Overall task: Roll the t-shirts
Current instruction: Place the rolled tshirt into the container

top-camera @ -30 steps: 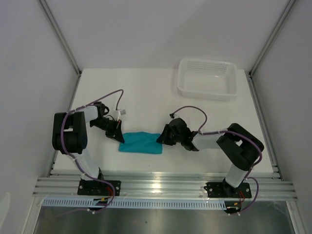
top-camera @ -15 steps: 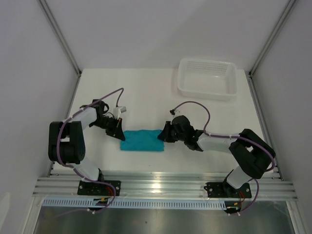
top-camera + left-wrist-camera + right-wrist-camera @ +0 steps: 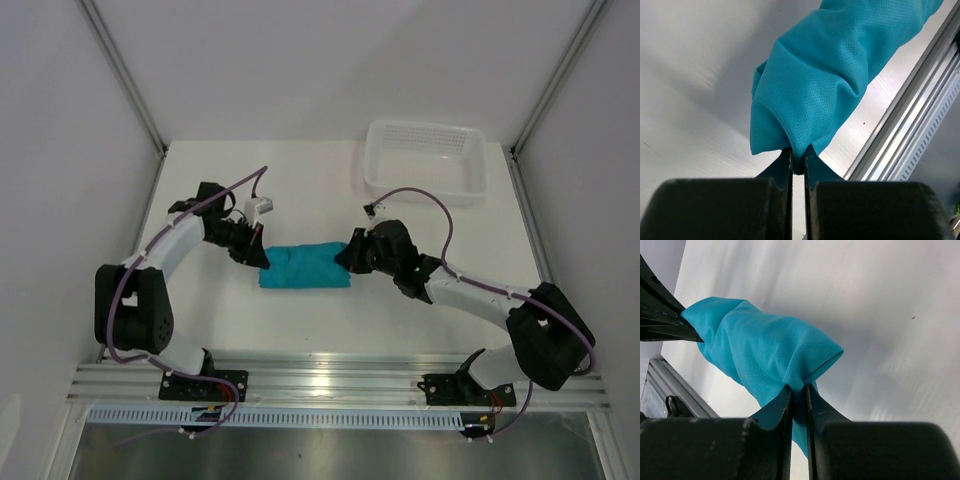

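One flat white surface (image 3: 300, 190) lies under everything. At its far right corner sits one white plastic perforated basket (image 3: 420, 188). Above the middle of the surface, well apart from the basket, hangs the one teal soft-fabric t-shirt (image 3: 303, 267), gathered into a short, thick bundle running left to right. It looks largely rolled, though the ends are loose and creased, so carrying the roll to the basket and letting go seem to be what is left. Two pincers hold it: the left pincer (image 3: 262, 262) is closed tight on a pinch of fabric at the left end, and the right pincer (image 3: 345, 262) is clamped likewise on the right end.
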